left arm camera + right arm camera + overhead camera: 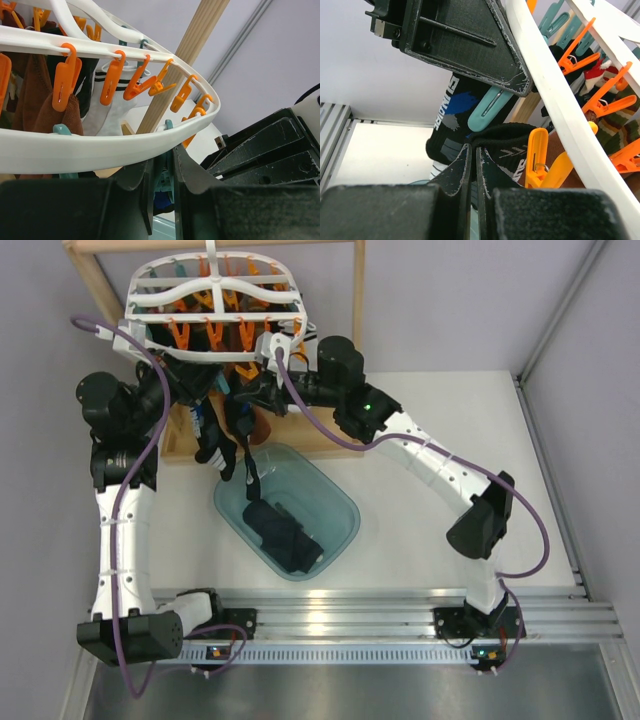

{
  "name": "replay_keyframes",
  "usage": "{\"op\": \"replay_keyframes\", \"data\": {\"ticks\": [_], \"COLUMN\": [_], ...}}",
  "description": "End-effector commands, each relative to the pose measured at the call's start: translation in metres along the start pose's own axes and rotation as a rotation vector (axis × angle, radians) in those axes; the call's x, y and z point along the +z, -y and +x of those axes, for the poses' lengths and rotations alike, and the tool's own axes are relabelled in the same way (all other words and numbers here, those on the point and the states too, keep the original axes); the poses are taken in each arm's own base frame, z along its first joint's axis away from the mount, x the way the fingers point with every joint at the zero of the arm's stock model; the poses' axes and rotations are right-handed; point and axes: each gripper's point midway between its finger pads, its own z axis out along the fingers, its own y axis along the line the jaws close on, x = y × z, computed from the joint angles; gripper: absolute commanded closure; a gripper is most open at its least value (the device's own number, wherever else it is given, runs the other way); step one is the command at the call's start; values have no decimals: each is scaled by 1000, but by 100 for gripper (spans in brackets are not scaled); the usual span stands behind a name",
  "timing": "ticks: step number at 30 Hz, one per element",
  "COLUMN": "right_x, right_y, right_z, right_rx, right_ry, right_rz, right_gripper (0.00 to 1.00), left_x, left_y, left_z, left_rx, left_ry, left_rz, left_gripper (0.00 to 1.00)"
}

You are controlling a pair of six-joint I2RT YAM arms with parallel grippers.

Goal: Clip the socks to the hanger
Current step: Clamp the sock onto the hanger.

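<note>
Right gripper (473,146) fills the foreground of its own wrist view, jaws pressed together with barely a slit between them; the cuff of a black sock (507,137) is pinched at their tips; that cuff sits just under the white rim of the hanger (555,107), right beside an orange clip (536,150). Over to the left wrist view now: left gripper (163,167) is nearly closed, squeezing a teal clip (162,182) between its fingers (145,195), tucked directly beneath the hanger's rim. From the right wrist that same clip pokes out below the left finger, in front of a lettered sock (451,112), black with a blue patch; whether the clip bites that sock, I cannot tell. More orange clips (65,80) dangle along the lattice; a white sock (117,110) with dark stripes and brown socks (35,95) hang behind them. From above, both grippers meet under the hanger's near edge; hanging socks (222,445), dark ones, trail down from that spot; the hanger itself hangs inside the wooden rack frame (357,300). Nearer the arm bases a teal bin (240,515) rests on the table (470,400), a heap of dark socks (285,535) lying in it.
</note>
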Motion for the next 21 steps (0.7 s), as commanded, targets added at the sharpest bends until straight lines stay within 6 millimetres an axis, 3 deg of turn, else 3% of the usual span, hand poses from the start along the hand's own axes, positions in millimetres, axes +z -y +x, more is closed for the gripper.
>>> {"op": "replay_keyframes", "data": {"ticks": [1,6,21], "right_x": [-5,-1,2], "right_y": [-7,-11,-28], "right_z": [-52,-44,-47], "right_rx": [-58,-48,-52], "right_ry": [106,91,97], "right_rz": [-13,-29,-72], "right_gripper": [100,100,100], "left_x": [2,2,7], "left_y": [2,5,2], "left_z": [3,1,1], "left_rx": [7,2,3], "left_ry": [-8,-1,5], "left_rz": [19,25,20], "left_gripper": [100,100,100]}}
